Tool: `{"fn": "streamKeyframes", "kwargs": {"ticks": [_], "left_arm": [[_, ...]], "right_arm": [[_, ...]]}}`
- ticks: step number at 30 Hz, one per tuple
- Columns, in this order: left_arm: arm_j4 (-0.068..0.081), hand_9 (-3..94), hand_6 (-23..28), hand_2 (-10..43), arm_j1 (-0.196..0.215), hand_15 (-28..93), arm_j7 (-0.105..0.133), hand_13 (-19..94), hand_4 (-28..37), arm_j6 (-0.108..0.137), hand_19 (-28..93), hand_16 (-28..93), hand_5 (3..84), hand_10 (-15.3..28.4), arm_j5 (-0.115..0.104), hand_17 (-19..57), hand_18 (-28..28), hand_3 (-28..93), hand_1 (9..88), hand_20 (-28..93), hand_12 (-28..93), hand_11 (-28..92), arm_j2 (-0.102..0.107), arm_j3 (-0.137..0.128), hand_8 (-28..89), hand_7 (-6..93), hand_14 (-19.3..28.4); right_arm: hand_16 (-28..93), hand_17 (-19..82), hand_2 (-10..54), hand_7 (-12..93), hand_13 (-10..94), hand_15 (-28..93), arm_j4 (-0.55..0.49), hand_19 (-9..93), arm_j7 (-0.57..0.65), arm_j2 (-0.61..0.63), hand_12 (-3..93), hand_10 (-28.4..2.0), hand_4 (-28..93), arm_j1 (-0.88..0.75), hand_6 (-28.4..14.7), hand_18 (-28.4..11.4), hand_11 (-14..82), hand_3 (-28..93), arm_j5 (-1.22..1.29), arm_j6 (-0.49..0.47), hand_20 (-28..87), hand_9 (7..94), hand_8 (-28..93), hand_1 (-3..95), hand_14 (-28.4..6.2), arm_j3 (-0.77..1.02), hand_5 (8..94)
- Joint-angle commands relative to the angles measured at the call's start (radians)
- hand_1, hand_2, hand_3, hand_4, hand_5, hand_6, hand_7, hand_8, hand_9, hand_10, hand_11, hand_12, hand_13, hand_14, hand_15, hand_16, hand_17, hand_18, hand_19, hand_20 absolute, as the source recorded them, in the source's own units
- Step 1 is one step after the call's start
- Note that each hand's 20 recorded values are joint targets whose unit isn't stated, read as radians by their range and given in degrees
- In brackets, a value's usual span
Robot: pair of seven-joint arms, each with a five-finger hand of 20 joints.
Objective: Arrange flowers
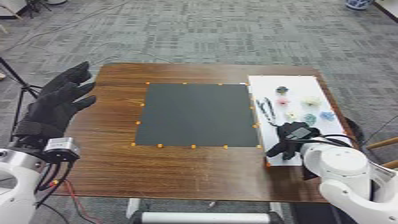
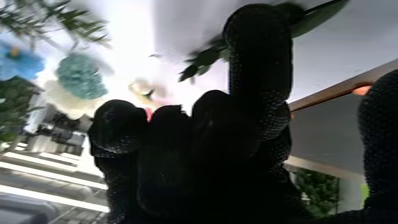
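The flowers, among them a pink flower (image 1: 282, 101), a cream flower (image 1: 310, 101) and a blue flower (image 1: 327, 116), lie on the white board (image 1: 298, 82) at the right of the worktop (image 1: 187, 172), with leafy sprigs (image 1: 270, 116) along its inner side. The dark mat (image 1: 195, 115) is just beside the board. This looks like the picking stage: the next move calls for choosing one stem and closing on it without dragging its neighbours. The right hand (image 1: 286, 144) is low over the board's near part, fingers mostly curled in and thumb held apart, pinching nothing that I can make out. The left hand (image 1: 58, 102) is raised at the worktop's left side, fingers upward, thumb spread.
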Motion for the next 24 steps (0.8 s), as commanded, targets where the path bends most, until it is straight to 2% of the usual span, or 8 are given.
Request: {"fn": "streamKeyframes", "kwargs": {"ticks": [1,6,10,13,18,22,24], "left_arm": [[0.002,14.0,1.1,-9.5,0.012,34,-0.007,5,-27.6,-0.008,39,-2,20.0,8.6,-0.003,-12.5,19.6,68,27.4,9,22,13,-0.009,-0.003,-8,16.6,11.8],[0.004,13.9,1.1,-9.5,0.008,34,-0.012,5,-27.5,-0.011,39,-2,20.0,8.6,-0.005,-12.6,19.5,68,27.3,9,22,13,-0.012,0.002,-8,16.6,11.8],[0.0,14.0,1.1,-9.5,0.017,34,-0.007,5,-27.4,-0.007,39,-2,19.9,8.6,-0.005,-12.6,19.6,68,27.3,9,22,13,-0.013,-0.003,-8,16.6,11.8],[-0.002,14.0,1.1,-9.5,0.017,34,-0.007,5,-27.4,-0.007,39,-2,20.0,8.6,-0.004,-12.6,19.6,68,27.2,9,22,13,-0.014,-0.005,-8,16.7,11.8],[-0.005,14.0,1.2,-9.5,0.022,34,-0.011,5,-27.5,-0.002,39,-2,20.0,8.6,-0.006,-12.6,19.7,68,27.2,9,22,13,-0.018,-0.01,-8,16.6,11.8],[-0.007,14.0,1.2,-9.5,0.023,34,-0.011,5,-27.4,0.0,39,-2,20.0,8.6,-0.006,-12.6,19.7,68,27.0,9,22,13,-0.021,-0.013,-8,16.6,11.9],[-0.007,14.0,1.2,-9.5,0.021,34,-0.011,5,-27.3,0.0,39,-2,20.0,8.7,-0.007,-12.7,19.7,68,27.0,9,22,13,-0.022,-0.011,-8,16.6,11.9]], "right_arm": [[41,44,-9.5,48,82,86,0.004,93,0.042,0.036,48.1,-9.0,-28,0.0,1.9,-24.0,61.9,76,-0.004,0.026,49,88.9,-9,12.7,-9.5,0.027,89.8],[41,44,-9.5,48,82,86,0.043,93,0.047,0.023,48.4,-8.7,-28,0.006,2.0,-24.0,61.6,79,0.006,0.026,50,88.8,-9,13.2,-9.3,0.007,89.4],[43,42,-9.5,32,80,84,0.059,93,0.055,-0.011,48.8,-8.6,-28,-0.04,1.9,-23.5,58.4,82,0.054,0.051,48,85.9,-11,18.9,-8.7,0.049,85.3],[44,41,-9.5,30,78,83,0.058,93,0.074,-0.036,48.7,-9.1,-28,-0.072,1.6,-23.4,56.9,82,0.049,0.057,47,83.8,-11,20.7,-8.3,0.074,82.6],[44,41,-9.5,29,78,82,0.043,93,0.088,-0.094,48.3,-9.0,-28,-0.112,1.5,-23.4,56.2,77,0.048,0.025,45,83.5,-11,20.0,-7.9,0.12,82.1],[45,42,-9.5,29,79,81,0.021,93,0.084,-0.118,47.6,-8.6,-28,-0.116,1.5,-23.4,55.2,64,0.016,-0.012,45,84.6,-11,29.1,-7.2,0.109,82.9],[45,42,-9.5,29,79,81,0.011,93,0.092,-0.124,47.6,-8.2,-28,-0.12,1.7,-23.3,54.9,62,0.013,-0.036,45,85.1,-11,33.1,-6.9,0.1,83.3]]}}
